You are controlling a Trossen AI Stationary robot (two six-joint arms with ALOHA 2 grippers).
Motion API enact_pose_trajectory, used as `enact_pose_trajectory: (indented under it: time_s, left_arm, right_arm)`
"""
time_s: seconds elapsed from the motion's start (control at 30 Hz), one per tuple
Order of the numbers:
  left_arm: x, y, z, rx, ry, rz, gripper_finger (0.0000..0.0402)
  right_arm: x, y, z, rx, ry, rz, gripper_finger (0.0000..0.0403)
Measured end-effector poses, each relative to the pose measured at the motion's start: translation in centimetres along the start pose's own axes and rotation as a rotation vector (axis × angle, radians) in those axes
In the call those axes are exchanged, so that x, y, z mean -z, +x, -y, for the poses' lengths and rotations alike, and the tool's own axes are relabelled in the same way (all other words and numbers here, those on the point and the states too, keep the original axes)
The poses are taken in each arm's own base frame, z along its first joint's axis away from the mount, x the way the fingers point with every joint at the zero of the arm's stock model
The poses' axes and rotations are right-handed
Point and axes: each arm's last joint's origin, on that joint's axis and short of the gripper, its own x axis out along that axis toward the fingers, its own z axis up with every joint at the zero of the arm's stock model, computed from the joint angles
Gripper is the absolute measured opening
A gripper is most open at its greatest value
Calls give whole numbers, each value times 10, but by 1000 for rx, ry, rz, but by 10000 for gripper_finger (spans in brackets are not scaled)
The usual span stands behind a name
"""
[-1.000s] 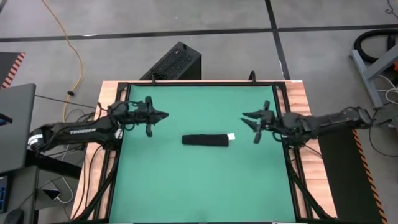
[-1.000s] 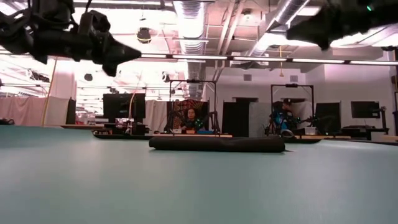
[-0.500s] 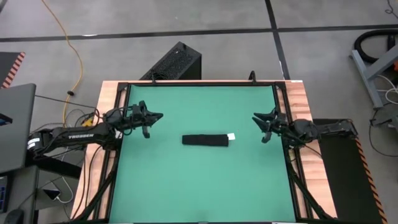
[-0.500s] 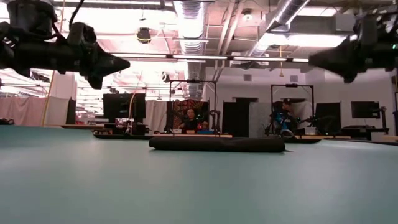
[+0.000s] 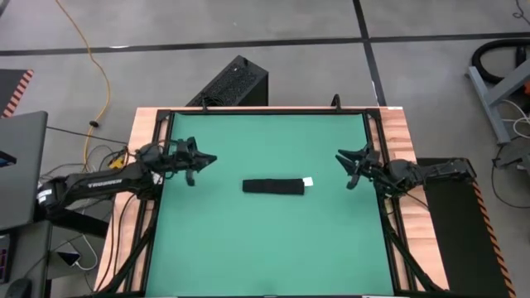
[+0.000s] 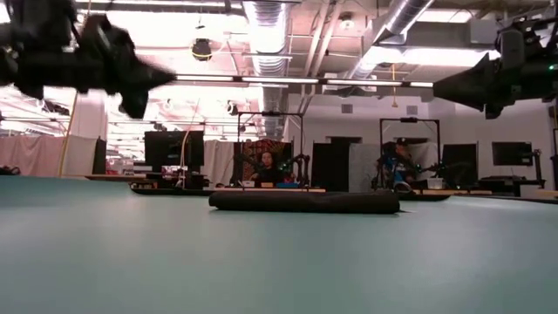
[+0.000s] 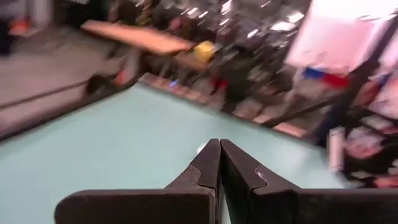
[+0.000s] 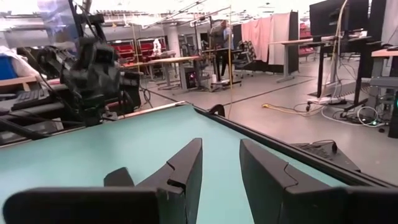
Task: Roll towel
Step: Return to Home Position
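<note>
Rolled towel (image 5: pixel 273 186) looks soft, light, likely unrolls; pinch mid-roll. Left gripper (image 7: pixel 219 146) closed empty, right gripper (image 8: pixel 221 143) parted, both well clear

In the low view the right gripper (image 6: pixel 443 85) is being cut off by the edge; the left gripper (image 6: pixel 164 78) is blurring; the towel (image 6: pixel 303 201) between them has its tag poking out at the right end.

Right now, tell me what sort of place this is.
Probably a robotics lab or workshop: exposed ceiling ducts, monitors behind the green mat, and a concrete floor with a loose yellow cable.
</note>
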Motion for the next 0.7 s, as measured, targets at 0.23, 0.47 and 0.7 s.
enact_pose_trajectory:
  time_s: [0.23,0.47,0.7]
  left_arm:
    - [-27,-27,14,-245,3,45,0]
    - [-1,-42,12,-523,-6,73,0]
    - [18,-33,25,-372,83,50,0]
  right_arm:
    - [0,0,-1,-6,20,0,132]
    - [1,-1,-2,-26,25,-6,132]
    - [2,-1,-2,-29,19,-14,132]
